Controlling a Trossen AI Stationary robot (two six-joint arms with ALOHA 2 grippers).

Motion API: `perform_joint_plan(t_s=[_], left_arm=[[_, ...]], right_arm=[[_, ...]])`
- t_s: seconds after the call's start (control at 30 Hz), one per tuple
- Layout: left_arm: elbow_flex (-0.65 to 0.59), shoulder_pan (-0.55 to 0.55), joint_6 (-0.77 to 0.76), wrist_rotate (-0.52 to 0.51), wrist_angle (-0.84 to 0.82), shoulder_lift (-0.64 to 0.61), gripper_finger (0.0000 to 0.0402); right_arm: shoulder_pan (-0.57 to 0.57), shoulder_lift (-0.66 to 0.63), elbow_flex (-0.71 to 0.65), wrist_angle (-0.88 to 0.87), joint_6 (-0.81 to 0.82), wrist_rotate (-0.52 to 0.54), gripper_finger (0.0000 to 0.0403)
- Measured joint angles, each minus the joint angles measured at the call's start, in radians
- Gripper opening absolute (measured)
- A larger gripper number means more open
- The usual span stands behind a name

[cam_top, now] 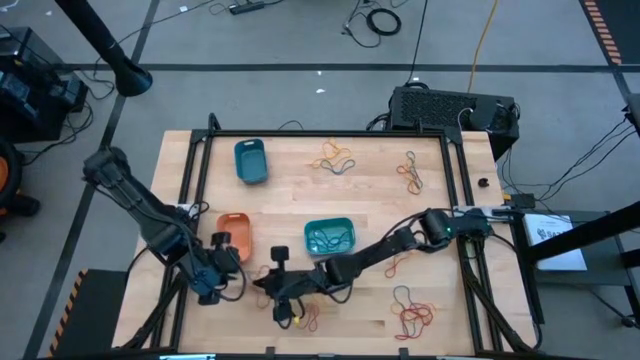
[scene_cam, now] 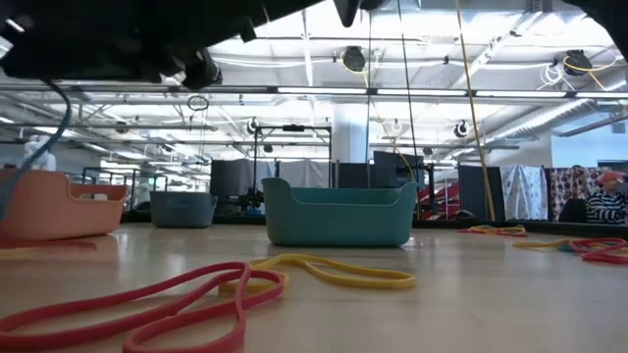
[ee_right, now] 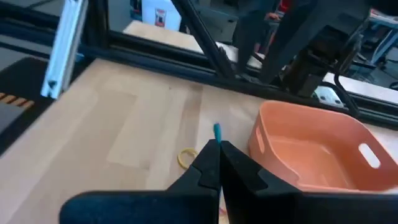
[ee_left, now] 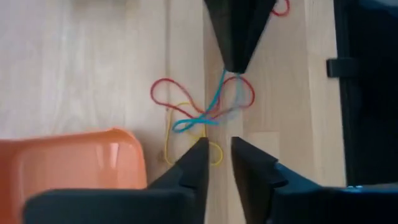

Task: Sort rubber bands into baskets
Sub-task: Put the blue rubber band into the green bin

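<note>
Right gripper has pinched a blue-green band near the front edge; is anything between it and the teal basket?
Nothing visible does. The right gripper, shut on the blue-green band, sits in front and well to the left of the teal basket, with only bare table between them.

The light wooden counter [cam_top: 300,190] has pale planks with a smooth, slightly shiny finish. The small orange plastic basket [ee_right: 311,149] looks smooth and glossy, with soft reflections on its wall. The teal-green plastic basket [scene_cam: 339,213] looks more matt. The thin red rubber bands [scene_cam: 147,304] and the yellow rubber band [scene_cam: 334,272] look smooth and dull. The right hand [ee_right: 219,163] has dark matt plastic fingers, and the left hand [ee_left: 216,163] looks the same.
</note>
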Motion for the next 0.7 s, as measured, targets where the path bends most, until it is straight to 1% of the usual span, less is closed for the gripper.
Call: perform_joint_plan(t_s=[0.2,0.33,0.5,0.63,0.7], left_arm=[[0.000,0.000,0.115,-0.013,0.097,0.084,0.0168],[0.000,0.007,0.149,-0.015,0.142,0.142,0.0200],[0.000,0.032,0.154,-0.017,0.141,0.209,0.0209],[0.000,0.056,0.156,-0.016,0.139,0.228,0.0208],[0.001,0.064,0.168,0.020,0.134,0.227,0.0199]], right_arm=[[0.006,-0.007,-0.001,0.002,-0.004,0.010,0.0000],[0.007,-0.007,-0.001,-0.003,-0.003,0.021,0.0000],[0.007,-0.007,-0.001,-0.001,-0.003,0.021,0.0000],[0.007,-0.007,-0.001,-0.002,-0.002,0.020,0.0000],[0.007,-0.007,-0.001,-0.016,-0.001,0.018,0.0000]])
